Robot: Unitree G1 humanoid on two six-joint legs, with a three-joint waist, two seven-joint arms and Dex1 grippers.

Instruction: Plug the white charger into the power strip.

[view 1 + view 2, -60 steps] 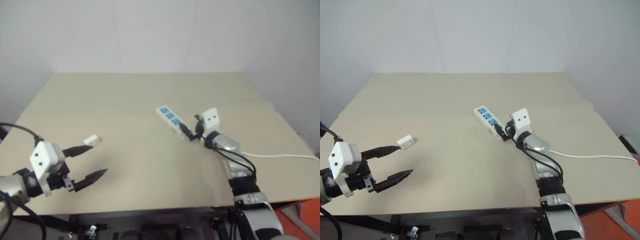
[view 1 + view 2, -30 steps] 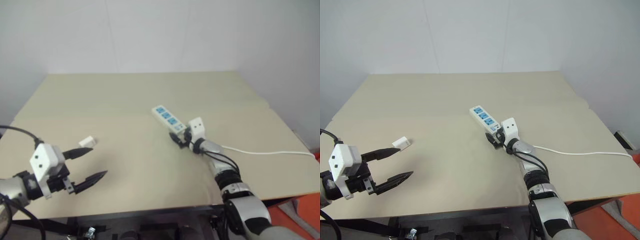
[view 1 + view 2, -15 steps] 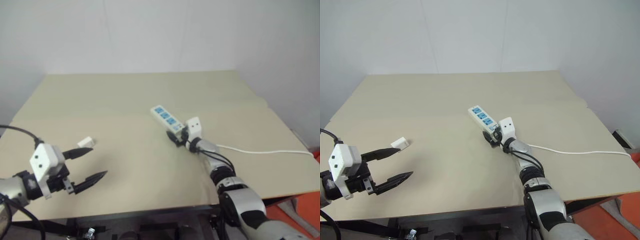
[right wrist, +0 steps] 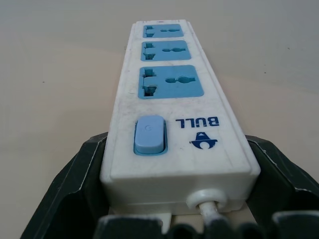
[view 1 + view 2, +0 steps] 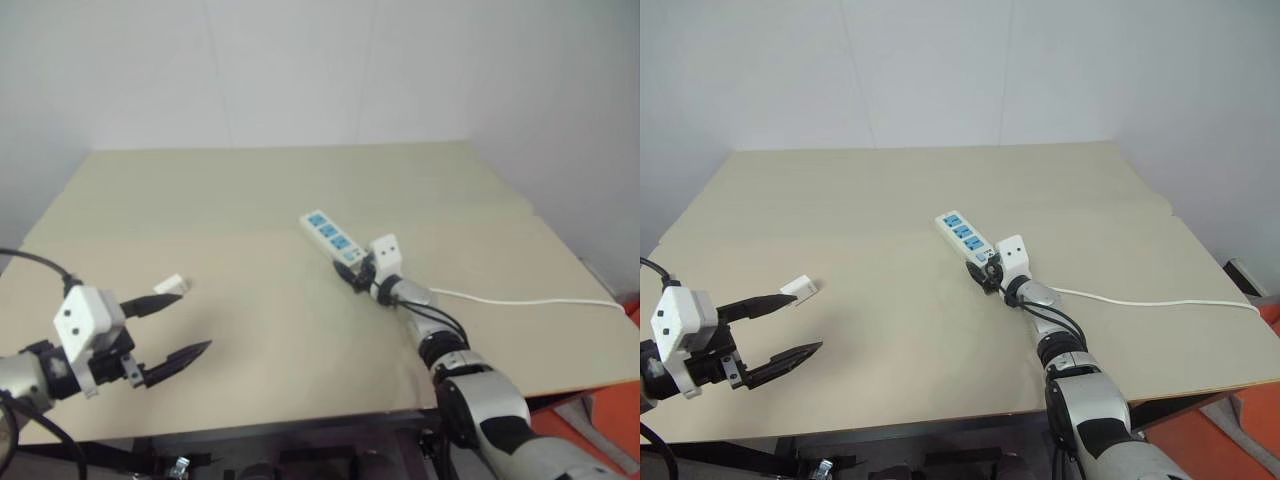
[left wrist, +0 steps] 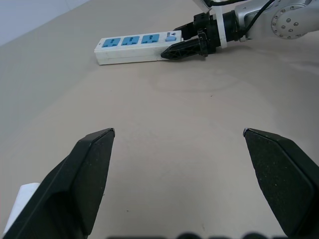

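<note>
Strip (image 5: 967, 240) end now between right tool (image 5: 990, 277) fingers, seemingly clamped | left tool (image 5: 775, 330) apart, lower left, empty | charger (image 5: 800, 289) untouched on worktop (image 5: 890, 190) | pickup next

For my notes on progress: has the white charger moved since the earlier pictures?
No. The white charger lies equally far from the power strip; only the camera shifted.

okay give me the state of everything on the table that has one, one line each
white charger: unplugged, lying on the table off the left tool's fingertip.
power strip: flat, all three sockets empty, cord end between the right tool's fingers.
left tool: open, holding nothing.
right tool: straddling the strip's cord end.
</note>
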